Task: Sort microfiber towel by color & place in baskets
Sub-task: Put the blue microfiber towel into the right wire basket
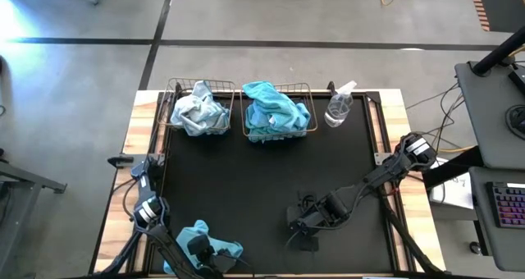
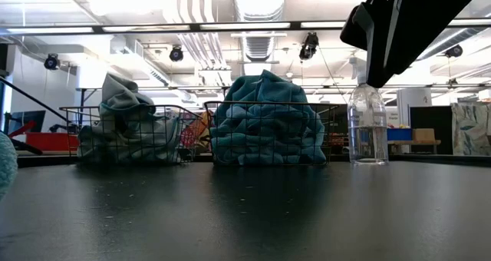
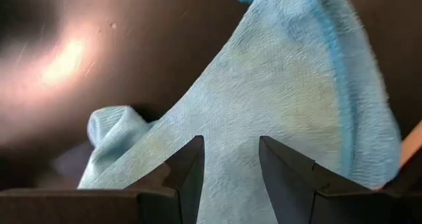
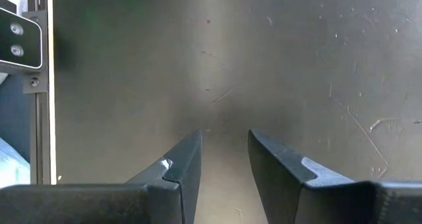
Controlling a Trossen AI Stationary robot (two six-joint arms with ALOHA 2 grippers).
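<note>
A light blue microfiber towel (image 1: 205, 235) lies bunched on the black mat near the table's front left corner. My left gripper (image 1: 199, 249) stands right over it, pointing down, open, with the cloth (image 3: 264, 99) filling the gap between its fingers. My right gripper (image 1: 305, 226) hovers open over bare mat near the front middle, with nothing between its fingers (image 4: 225, 137). At the far edge stand two wire baskets. The left basket (image 1: 171, 92) holds pale grey-blue towels (image 1: 198, 111). The right basket (image 1: 308, 90) holds turquoise towels (image 1: 273, 108). My left gripper comes at the towel from above, steeply slanted. Its two fingers (image 3: 188, 165) stand on either side of a raised part of the cloth (image 3: 231, 178). Whether they touch it I cannot tell. The towel rests on the mat.
A clear spray bottle (image 1: 338, 107) stands upright just right of the turquoise basket. The mat's middle (image 1: 262, 176) between the baskets and the grippers is bare. Wooden table edges border the mat on both sides.
</note>
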